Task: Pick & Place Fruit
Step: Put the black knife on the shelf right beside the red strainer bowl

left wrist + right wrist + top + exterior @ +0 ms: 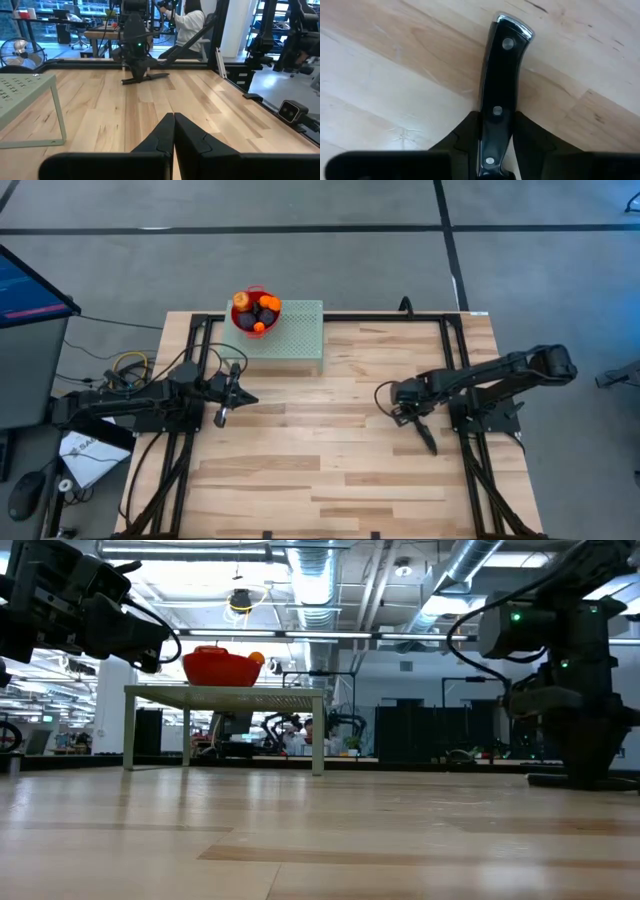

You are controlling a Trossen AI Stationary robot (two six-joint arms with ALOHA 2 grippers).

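The fruit (256, 313), dark purple and orange pieces, lies piled in a red bowl (220, 667) on a pale green perforated stand (295, 335) at the table's far left. A slim black knife (427, 438) lies on the wood at the right. My right gripper (497, 127) points down over it, shut on its riveted handle. My left gripper (174, 120) waits shut and level at the table's left side (245, 397), with nothing in it. My right gripper pinches the knife's black handle (496, 112) between its two fingers, partway along it, with the butt end (514, 24) sticking out past them. The fingers (532, 132) come from above and lie across the handle. The knife seems to lie flat on the table.
The green stand's legs (59, 117) rest on the table near my left arm. A black frame rail (455, 360) runs along the table's right side. A monitor (30, 290) and cables sit beyond the left edge. Bare wood lies between the arms.
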